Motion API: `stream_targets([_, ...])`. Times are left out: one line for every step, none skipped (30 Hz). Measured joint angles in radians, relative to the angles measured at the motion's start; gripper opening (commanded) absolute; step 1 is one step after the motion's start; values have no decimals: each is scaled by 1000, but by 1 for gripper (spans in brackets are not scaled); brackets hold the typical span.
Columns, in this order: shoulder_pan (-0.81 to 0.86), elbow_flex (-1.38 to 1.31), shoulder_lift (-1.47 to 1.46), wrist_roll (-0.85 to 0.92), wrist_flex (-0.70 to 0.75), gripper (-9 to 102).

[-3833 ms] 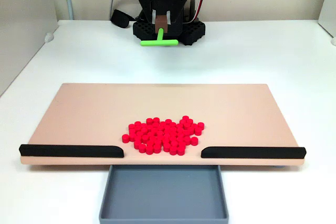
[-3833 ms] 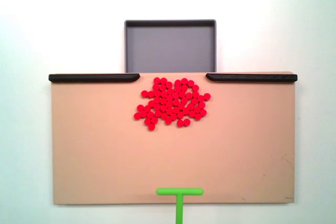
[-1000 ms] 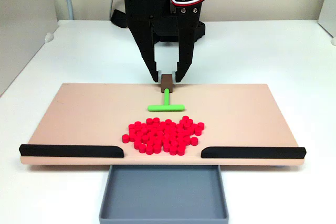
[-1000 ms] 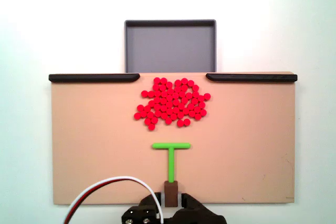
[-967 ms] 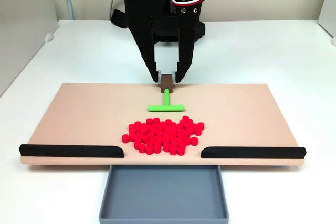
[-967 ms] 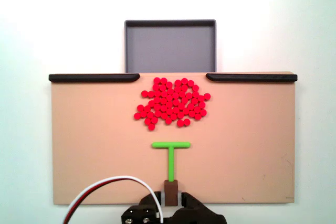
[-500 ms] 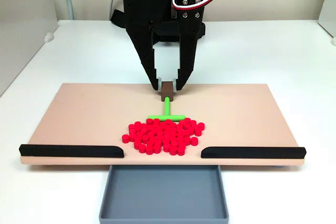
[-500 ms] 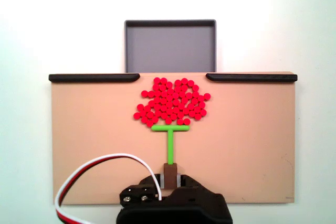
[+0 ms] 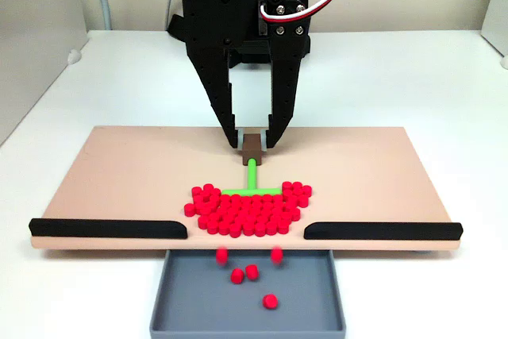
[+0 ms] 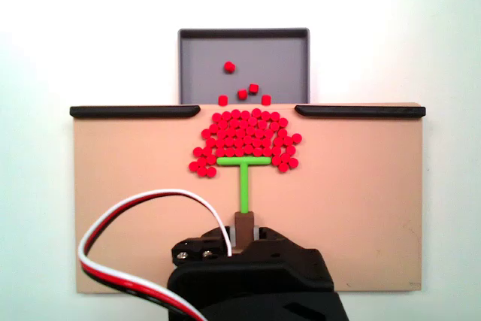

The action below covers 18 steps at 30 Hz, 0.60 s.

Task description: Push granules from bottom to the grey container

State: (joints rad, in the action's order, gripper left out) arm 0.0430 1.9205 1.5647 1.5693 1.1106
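The hand (image 9: 253,140) is closed on the brown block (image 9: 252,147) at the stem end of the green T-shaped tool (image 9: 251,184), its black body covering the near board edge in the fixed view from above (image 10: 242,232). The tool's crossbar (image 10: 243,161) is buried in the granules (image 10: 244,139), which partly hide it in the front fixed view. The granules (image 9: 250,210) crowd the gap between the two black strips (image 9: 107,229) on the tan board (image 9: 127,172). Five lie in the grey container (image 9: 182,295), whose near rim is in view there; from above the grey container (image 10: 199,73) touches the board on the white surface (image 10: 391,35).
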Motion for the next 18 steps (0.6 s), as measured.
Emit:
stream_targets([0,-5,-3,3,0,0])
stream_targets([3,-8,-5,5,0,0])
stream_targets([6,-8,-5,6,0,0])
stream_targets([6,-11,-6,9,0,0])
stream_targets([6,-14,-9,9,0,0])
stream_targets([6,-17,-12,12,0,0])
stream_targets([6,-20,-14,12,0,0])
stream_targets([6,-20,-14,12,0,0])
stream_targets([6,-20,-14,12,0,0])
stream_targets([6,-20,-14,12,0,0])
stream_targets([6,-20,-14,12,0,0])
stream_targets([6,-20,-14,12,0,0])
stream_targets([6,-20,-12,12,0,0])
stream_targets([6,-20,-3,12,0,0])
stream_targets([6,-20,-2,14,2,0])
stream_targets([6,-14,12,17,2,0])
stream_targets([6,-6,26,21,8,0])
stream_targets([6,-8,34,21,28,0])
